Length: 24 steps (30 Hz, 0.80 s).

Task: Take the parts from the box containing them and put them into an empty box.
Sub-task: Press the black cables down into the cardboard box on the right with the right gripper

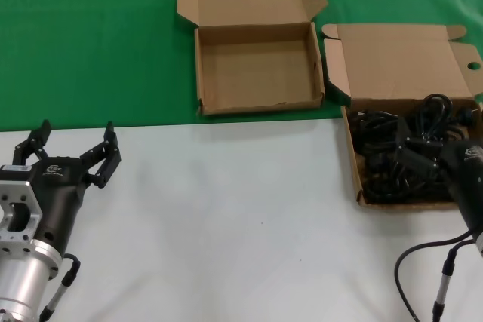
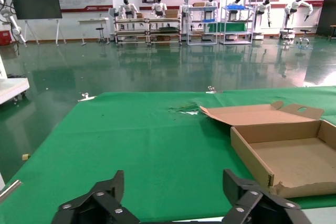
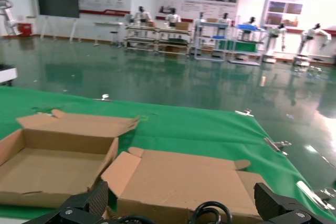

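Note:
The parts, black bundled power cords [image 1: 407, 152], fill the box containing them [image 1: 355, 164] at the right, with its broad lid [image 1: 400, 62] folded back. My right gripper [image 1: 447, 135] is open and hangs low over the cords. In the right wrist view its fingers [image 3: 89, 203] stand wide apart either side of a cord loop [image 3: 212, 204], holding nothing, with the lid [image 3: 184, 179] behind. The empty box [image 1: 256, 65] lies open at the back middle on the green cloth. My left gripper [image 1: 75, 141] is open and empty at the near left over the white table.
A green cloth [image 1: 83, 43] covers the far half of the table and white tabletop [image 1: 241, 216] the near half. The empty box also shows in the left wrist view [image 2: 294, 156] and the right wrist view [image 3: 52, 166]. The two boxes stand close together.

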Tool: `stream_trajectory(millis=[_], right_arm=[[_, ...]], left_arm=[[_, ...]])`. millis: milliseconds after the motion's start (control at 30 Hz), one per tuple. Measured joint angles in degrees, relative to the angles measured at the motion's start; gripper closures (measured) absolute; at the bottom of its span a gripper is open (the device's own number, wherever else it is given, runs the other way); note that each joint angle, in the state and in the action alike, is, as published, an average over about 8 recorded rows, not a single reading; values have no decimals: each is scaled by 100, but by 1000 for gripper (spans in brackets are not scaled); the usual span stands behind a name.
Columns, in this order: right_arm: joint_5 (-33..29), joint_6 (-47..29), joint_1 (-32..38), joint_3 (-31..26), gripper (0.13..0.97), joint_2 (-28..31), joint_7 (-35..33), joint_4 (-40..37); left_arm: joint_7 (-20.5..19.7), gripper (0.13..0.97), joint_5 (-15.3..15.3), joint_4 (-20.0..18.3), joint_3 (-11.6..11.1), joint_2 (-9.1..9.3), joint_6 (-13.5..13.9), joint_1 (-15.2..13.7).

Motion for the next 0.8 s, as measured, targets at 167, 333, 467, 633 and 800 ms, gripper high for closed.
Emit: stream_trajectory(millis=[167,333,467,633,800], right_arm=[[49,-369,86,-117,129,388,57,-41],[172,-1246,318,-186,129,908,-73,-224],[248,-2117,626,-250,129,1353,-439,-476],[213,-3269,1218,-443,129,1947,-1106,-897],[-53,-4265,2046,-803,129,2434,-1718,-1385]], left_arm=[[0,470,1,0,0,0,0,0],[0,571,1,0,0,0,0,0],[0,672,0,0,0,0,0,0],[0,764,0,0,0,0,0,0],[0,848,0,0,0,0,0,0]])
